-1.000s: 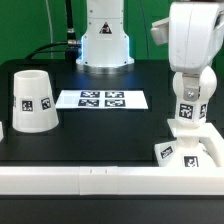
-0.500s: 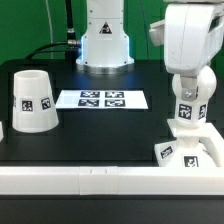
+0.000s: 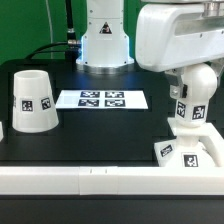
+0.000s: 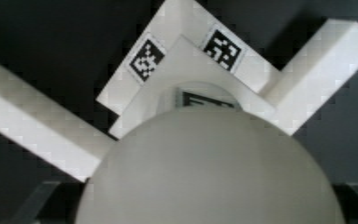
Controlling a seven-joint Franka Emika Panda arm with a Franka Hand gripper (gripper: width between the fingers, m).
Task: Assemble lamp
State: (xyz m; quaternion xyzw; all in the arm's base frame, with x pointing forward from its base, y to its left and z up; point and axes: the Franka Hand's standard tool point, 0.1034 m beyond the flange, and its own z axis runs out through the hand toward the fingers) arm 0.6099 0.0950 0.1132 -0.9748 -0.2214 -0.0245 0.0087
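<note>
The white bulb (image 3: 193, 115) stands upright on the square stepped base (image 3: 190, 152) at the exterior view's right, near the front wall. My gripper (image 3: 196, 84) comes down from above and is shut on the bulb's round head. In the wrist view the bulb's head (image 4: 202, 160) fills the space between my dark fingers (image 4: 48, 205), with the tagged base (image 4: 185, 55) below it. The tapered shade (image 3: 32, 100) stands mouth down at the exterior view's left, apart from the gripper.
The marker board (image 3: 102, 99) lies flat mid-table. A white border wall (image 3: 90, 178) runs along the front, and its rails (image 4: 34, 110) flank the base in the wrist view. The arm's pedestal (image 3: 105, 40) stands at the back.
The arm's wrist has turned over the bulb, so its white body now looms larger at the upper right. The bulb's tags have shifted slightly. Base and shade have not moved.
</note>
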